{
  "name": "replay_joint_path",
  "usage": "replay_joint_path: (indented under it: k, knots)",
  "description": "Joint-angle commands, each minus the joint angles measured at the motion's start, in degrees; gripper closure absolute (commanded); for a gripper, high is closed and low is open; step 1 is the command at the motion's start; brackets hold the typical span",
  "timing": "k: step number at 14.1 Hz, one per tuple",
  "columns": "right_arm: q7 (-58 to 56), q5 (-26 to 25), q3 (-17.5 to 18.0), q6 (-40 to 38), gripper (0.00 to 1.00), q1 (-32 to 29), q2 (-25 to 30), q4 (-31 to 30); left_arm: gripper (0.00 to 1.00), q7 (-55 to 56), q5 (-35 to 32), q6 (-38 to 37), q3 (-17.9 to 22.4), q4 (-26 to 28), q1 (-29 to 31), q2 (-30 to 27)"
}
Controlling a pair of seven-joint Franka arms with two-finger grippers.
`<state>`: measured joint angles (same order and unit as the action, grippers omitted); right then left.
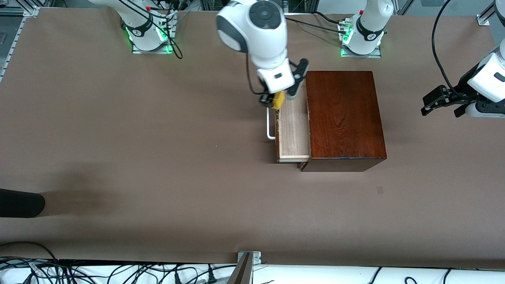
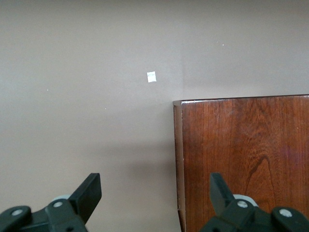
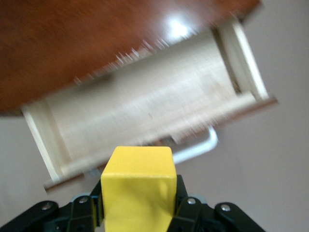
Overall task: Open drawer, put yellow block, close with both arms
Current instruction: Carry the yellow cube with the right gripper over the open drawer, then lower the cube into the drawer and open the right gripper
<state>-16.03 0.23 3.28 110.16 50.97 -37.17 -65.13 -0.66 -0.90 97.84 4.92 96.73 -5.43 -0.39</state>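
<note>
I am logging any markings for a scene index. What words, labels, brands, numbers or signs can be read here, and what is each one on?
None can be read.
Dark marks on the bands of both arm bases: too small to read.
Small white tag on the table: blank as far as it shows.
Wooden box, drawer, yellow block: no text visible.

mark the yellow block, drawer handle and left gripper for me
yellow block [image 3: 137,186]: right wrist view, on its facing side, held in the right gripper.
drawer handle [image 1: 269,128]: front view, on the white bar's long run.
left gripper [image 2: 155,194]: left wrist view, midway between its open fingertips.
</note>
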Motion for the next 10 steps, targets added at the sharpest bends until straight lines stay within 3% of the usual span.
replay_joint_path:
  k: [1,6,10]
  knots:
    - [-1.1,-3.9,-1.3,3.1,1.0,4.4,-4.4,4.2,0.0,-1.6,-1.6,-1.0,0.2,-0.1,-0.5,-0.9]
    - [-4.1,-10.4,-1.0,4.9,1.0,6.7,-8.2,4.3,0.0,-3.4,-1.8,-0.9,2.8,0.7,1.4,-0.7]
    - [-8.2,-10.9,-1.3,6.9,1.0,6.6,-9.7,4.3,0.0,-2.8,-1.7,-0.5,2.9,0.7,1.9,0.0]
